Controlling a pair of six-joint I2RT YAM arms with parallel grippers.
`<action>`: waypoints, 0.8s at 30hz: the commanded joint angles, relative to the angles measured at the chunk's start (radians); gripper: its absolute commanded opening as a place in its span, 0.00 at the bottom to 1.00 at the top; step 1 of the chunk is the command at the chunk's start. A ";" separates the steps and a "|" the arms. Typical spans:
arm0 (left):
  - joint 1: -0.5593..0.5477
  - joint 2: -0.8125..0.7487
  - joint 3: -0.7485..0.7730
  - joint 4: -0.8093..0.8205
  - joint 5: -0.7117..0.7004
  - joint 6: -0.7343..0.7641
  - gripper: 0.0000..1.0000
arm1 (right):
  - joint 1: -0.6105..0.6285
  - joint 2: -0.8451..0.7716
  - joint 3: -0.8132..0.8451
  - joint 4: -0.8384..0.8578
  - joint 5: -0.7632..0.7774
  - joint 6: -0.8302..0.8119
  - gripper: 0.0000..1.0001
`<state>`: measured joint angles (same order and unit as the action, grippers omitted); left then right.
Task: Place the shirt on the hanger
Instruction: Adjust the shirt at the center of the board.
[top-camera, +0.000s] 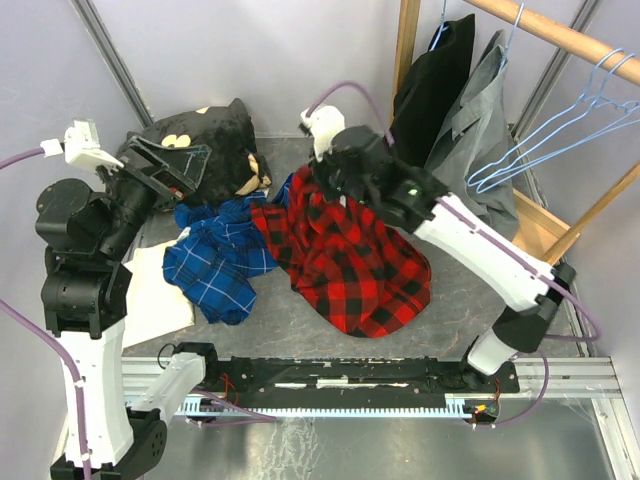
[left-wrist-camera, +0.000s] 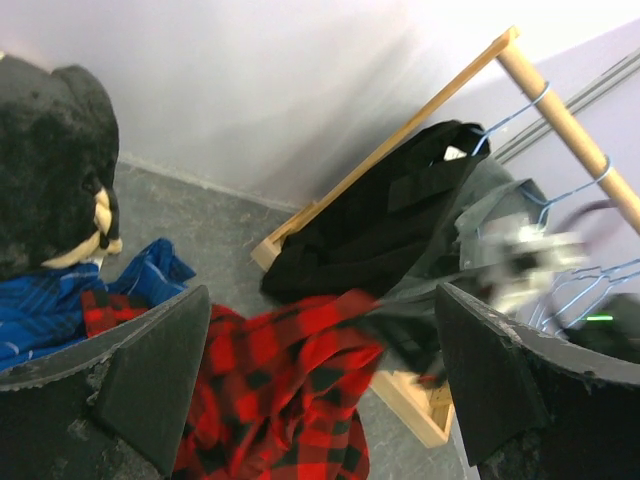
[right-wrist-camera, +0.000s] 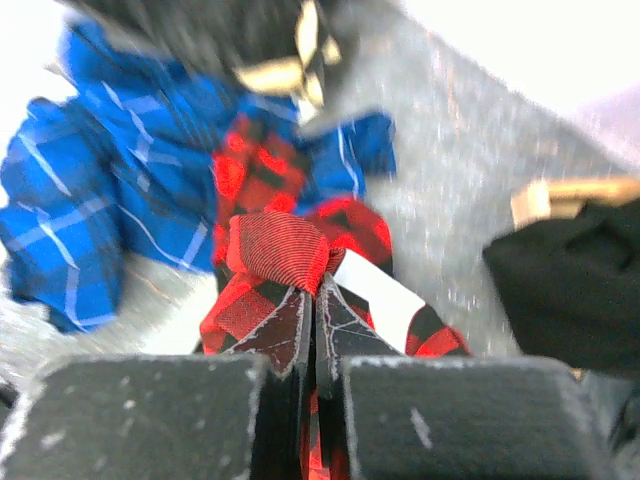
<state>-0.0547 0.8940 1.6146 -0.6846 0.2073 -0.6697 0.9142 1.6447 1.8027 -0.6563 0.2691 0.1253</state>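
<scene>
Where right fingers (right-wrist-camera: 272, 338) clamp, shirt (right-wrist-camera: 278, 250) edge bunches.

Lab robot cell: plain walls (top-camera: 250, 50), aluminium rails (top-camera: 585, 372).

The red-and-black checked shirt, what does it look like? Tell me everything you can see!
The red-and-black buffalo-check flannel shirt looks soft and woven. It lies crumpled in a heap on the grey table. A white printed patch shows among its folds in the right wrist view. The right gripper is shut on a bunched fold at the heap's far end. The shirt's left edge touches the rumpled blue plaid shirt with thin white lines.
</scene>
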 joint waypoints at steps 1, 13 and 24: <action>-0.003 -0.030 -0.075 0.043 -0.005 -0.029 0.98 | 0.003 -0.120 0.139 0.065 -0.144 -0.072 0.00; -0.004 -0.083 -0.360 0.061 0.031 0.052 0.98 | 0.002 -0.638 -0.699 -0.011 -0.090 0.028 0.56; -0.003 -0.067 -0.546 0.055 0.025 0.113 0.96 | 0.002 -0.834 -0.744 -0.158 0.168 0.222 0.92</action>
<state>-0.0547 0.8417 1.0744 -0.6582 0.2203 -0.6144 0.9154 0.7925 0.9497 -0.8097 0.2893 0.2981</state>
